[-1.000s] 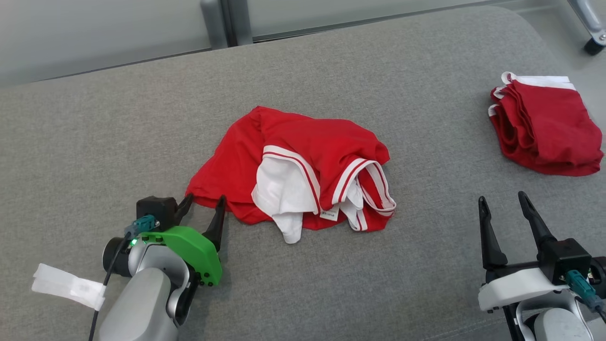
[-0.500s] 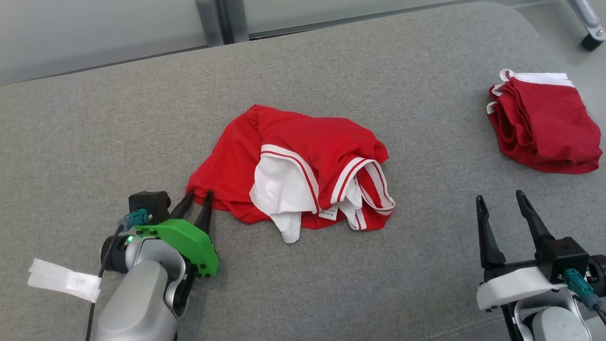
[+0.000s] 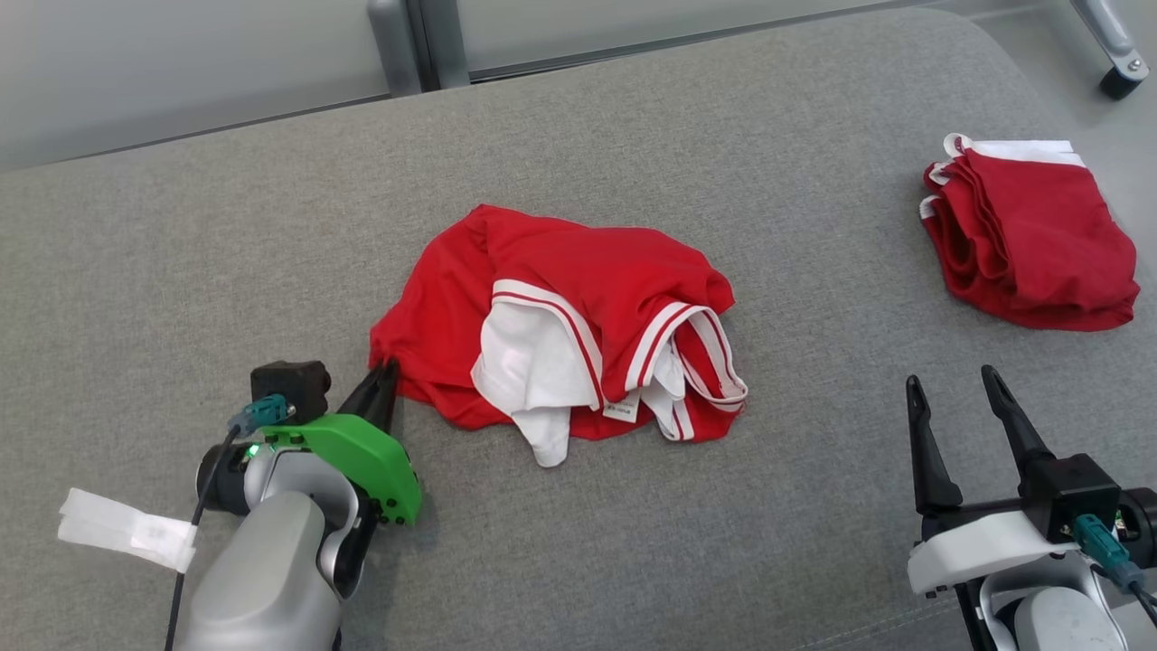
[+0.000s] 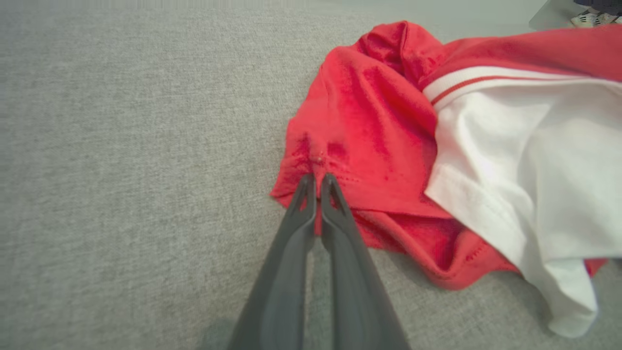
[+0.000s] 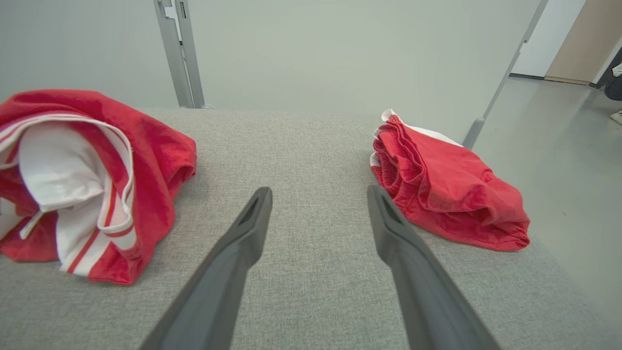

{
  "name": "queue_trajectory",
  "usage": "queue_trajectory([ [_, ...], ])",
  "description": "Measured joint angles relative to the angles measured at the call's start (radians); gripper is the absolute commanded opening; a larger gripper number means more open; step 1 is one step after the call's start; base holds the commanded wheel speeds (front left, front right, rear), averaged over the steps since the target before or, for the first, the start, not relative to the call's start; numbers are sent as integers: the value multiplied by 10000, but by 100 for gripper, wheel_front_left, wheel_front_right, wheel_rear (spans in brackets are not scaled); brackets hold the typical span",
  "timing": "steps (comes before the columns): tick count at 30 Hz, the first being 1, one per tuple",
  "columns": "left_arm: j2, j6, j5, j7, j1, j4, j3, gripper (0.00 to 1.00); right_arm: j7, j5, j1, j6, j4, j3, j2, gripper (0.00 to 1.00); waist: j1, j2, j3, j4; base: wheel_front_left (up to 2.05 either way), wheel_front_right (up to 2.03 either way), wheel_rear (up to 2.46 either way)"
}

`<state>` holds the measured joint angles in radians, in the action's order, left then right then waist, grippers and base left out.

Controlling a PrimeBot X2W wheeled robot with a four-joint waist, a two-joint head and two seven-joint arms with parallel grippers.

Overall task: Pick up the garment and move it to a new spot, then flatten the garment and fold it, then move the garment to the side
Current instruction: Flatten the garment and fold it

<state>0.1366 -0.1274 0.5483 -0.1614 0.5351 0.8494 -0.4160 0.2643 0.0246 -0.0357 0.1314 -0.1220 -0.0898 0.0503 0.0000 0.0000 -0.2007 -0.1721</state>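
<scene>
Pick-up step: left gripper (image 3: 386, 371) clenched on garment (image 3: 578, 271) near-left edge, right gripper (image 3: 951, 378) released; next, lift and carry.

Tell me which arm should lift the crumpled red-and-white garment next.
Left. The left fingers are shut on the near left edge of the crumpled red-and-white cloth garment, ready to lift. The right fingers stand open over the grey fabric surface, apart from the garment.

A folded red pile (image 3: 1030, 240) (white-edged) lies on the grey cushion (image 3: 226, 253).
</scene>
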Motion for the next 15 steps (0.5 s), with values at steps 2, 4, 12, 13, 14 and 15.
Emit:
queue_trajectory([
  [2,71,-2,69,-29,79,-234,4,0,0,-12,11,0,-2,-29,0,100,0,0,14,3,0,0,0],
  [4,104,-4,146,-23,112,-428,25,0,0,-33,17,0,0,-48,0,100,0,0,24,10,0,0,0],
  [12,1018,-13,399,1279,778,-3124,144,0,0,-180,118,0,-27,-33,-2,100,0,0,186,113,0,0,0],
  [13,1200,-13,387,1628,893,-3565,96,0,0,-219,118,0,-36,4,-2,100,0,0,207,115,0,0,0],
  [14,1371,-2,351,1967,1024,-4027,54,0,0,-230,117,0,-50,19,0,100,0,0,219,113,0,0,0],
  [15,1524,2,328,2332,1178,-4510,15,0,0,-240,113,0,-58,50,-2,100,0,0,228,106,0,0,0],
])
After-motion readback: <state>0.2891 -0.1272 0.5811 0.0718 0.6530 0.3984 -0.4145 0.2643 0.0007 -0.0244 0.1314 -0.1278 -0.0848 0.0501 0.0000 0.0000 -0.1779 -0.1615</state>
